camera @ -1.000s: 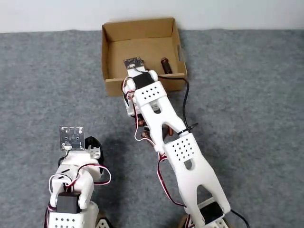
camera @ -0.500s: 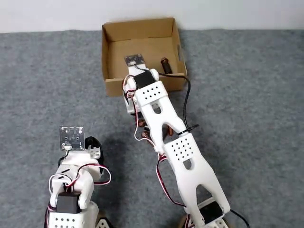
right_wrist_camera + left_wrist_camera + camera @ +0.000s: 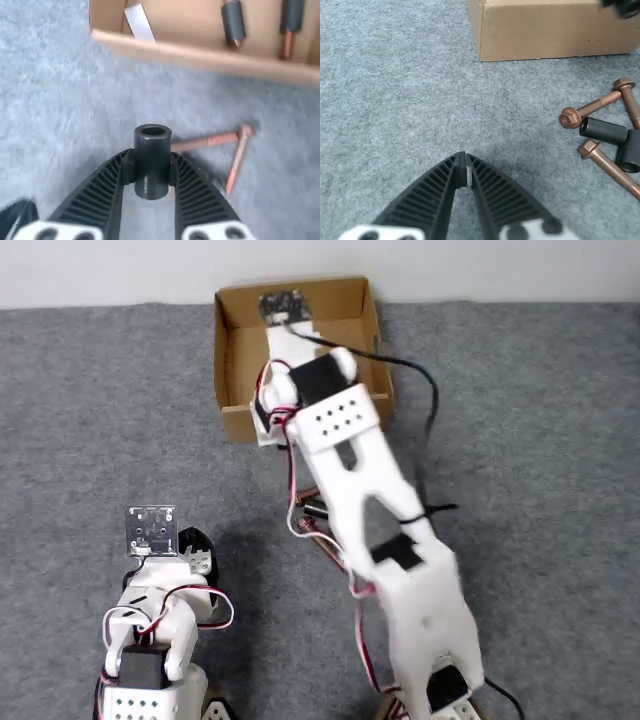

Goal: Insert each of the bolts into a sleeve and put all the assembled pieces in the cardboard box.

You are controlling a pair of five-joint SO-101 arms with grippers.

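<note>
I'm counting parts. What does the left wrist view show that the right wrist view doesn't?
Left wrist view: the shut left gripper and two loose sleeves on the carpet. Right wrist view: the right gripper clamping a sleeve, and two assembled pieces inside the cardboard box. Both: that box and loose bolts.

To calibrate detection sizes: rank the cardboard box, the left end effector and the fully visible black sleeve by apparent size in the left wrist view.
1-2. Too close to rank: cardboard box, cropped by the frame, and left end effector, enlarged by nearness to the camera.
3. black sleeve, clearly smallest.
</note>
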